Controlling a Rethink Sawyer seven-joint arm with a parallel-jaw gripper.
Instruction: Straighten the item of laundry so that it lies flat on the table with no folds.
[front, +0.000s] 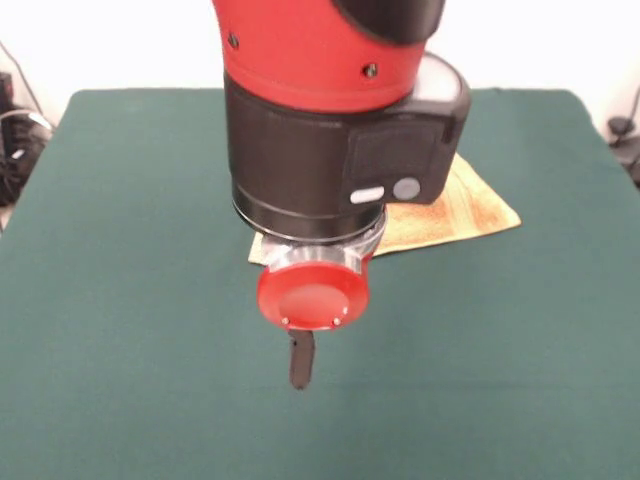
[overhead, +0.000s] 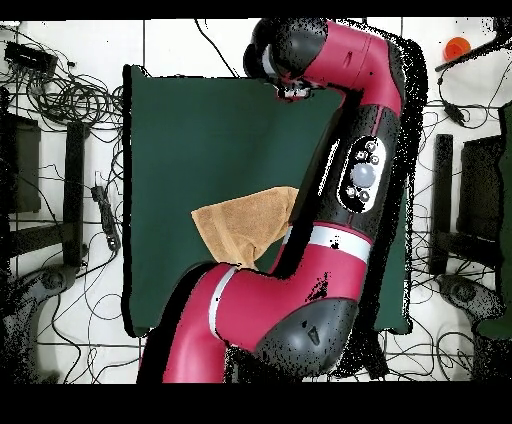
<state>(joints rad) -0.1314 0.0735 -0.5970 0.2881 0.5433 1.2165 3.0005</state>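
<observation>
Red-and-black arm (front: 330, 110) — round red cap (front: 313, 297), grey buttons (front: 387, 191)

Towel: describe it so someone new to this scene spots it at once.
Start at the table, a big rectangle under dark green cloth. In the front view the arm hangs over its middle, and the towel shows behind the arm, partly hidden by it. It is a small golden tan-orange terry cloth, the only light, fluffy thing on the green.
</observation>
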